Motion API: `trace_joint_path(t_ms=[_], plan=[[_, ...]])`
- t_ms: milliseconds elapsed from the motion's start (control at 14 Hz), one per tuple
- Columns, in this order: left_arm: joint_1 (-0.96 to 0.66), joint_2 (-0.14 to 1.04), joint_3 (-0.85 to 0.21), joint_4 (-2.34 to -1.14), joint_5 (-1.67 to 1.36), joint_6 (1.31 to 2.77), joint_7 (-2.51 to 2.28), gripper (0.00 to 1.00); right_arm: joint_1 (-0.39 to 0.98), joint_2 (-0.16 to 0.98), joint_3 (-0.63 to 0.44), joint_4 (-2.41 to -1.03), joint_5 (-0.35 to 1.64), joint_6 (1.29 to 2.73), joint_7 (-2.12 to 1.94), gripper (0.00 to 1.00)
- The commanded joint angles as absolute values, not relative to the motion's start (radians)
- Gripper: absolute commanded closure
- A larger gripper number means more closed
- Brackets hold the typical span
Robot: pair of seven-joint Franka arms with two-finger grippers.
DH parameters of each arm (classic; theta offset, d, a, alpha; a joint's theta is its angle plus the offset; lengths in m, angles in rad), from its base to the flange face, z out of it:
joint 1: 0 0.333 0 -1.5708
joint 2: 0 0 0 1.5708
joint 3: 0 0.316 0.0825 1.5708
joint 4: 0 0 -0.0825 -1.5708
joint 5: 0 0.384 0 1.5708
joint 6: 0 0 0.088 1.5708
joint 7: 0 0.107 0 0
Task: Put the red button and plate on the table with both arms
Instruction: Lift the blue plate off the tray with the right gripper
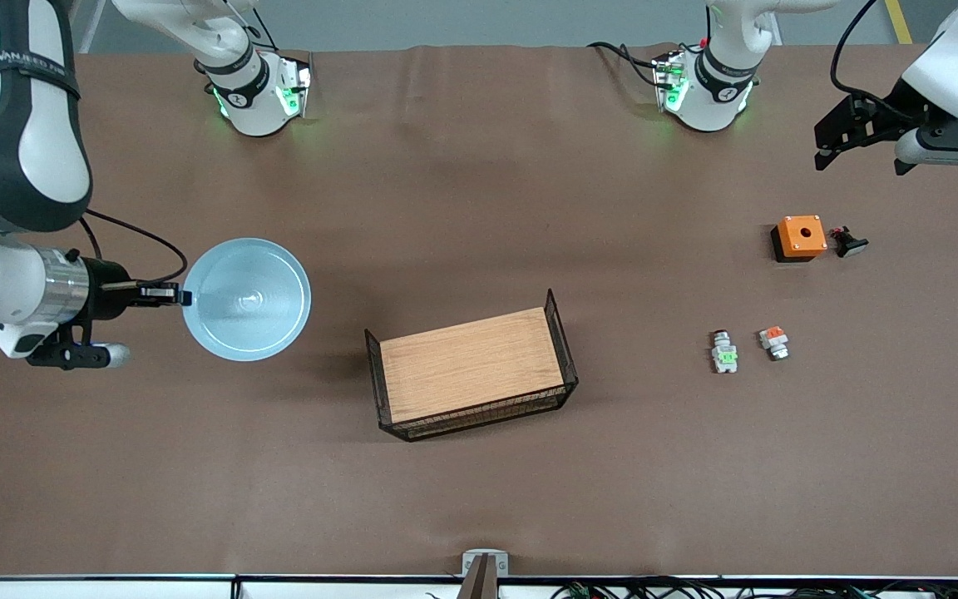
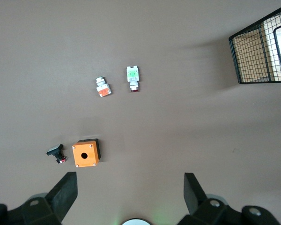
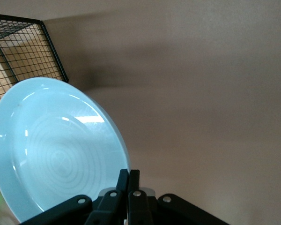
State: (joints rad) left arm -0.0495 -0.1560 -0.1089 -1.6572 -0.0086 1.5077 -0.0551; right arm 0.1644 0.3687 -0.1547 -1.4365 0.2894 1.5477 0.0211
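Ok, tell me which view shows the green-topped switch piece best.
The left wrist view: the green-topped switch piece lies in clear sight on the table, beside the orange-red-topped piece, its green top and dark end plain. The front view shows it smaller. The right wrist view does not show it.

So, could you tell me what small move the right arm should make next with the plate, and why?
Probably lower it. The right gripper is shut on the rim of the plate, which appears held above the table near the right arm's end. The left gripper waits open, and the red button already lies on the table.
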Motion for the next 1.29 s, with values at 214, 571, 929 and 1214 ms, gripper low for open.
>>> trace_joint_path(t_ms=[214, 571, 929, 1214], plan=[[-0.049, -0.176, -0.115, -1.671, -0.034, 1.503, -0.075, 0.00, 0.084, 0.364, -0.143, -1.641, 0.284, 1.788, -0.254, 1.00], [-0.046, -0.175, -0.114, -1.671, -0.046, 1.505, -0.089, 0.00, 0.054, 0.356, -0.179, -1.756, 0.268, 1.942, -0.475, 1.00], [-0.046, -0.173, -0.114, -1.671, -0.046, 1.506, -0.092, 0.00, 0.017, 0.365, -0.215, -1.836, 0.267, 2.091, -0.682, 1.00], [-0.049, -0.170, -0.114, -1.669, -0.040, 1.509, -0.126, 0.00, -0.031, 0.412, -0.215, -1.836, 0.270, 2.169, -0.804, 0.99]])
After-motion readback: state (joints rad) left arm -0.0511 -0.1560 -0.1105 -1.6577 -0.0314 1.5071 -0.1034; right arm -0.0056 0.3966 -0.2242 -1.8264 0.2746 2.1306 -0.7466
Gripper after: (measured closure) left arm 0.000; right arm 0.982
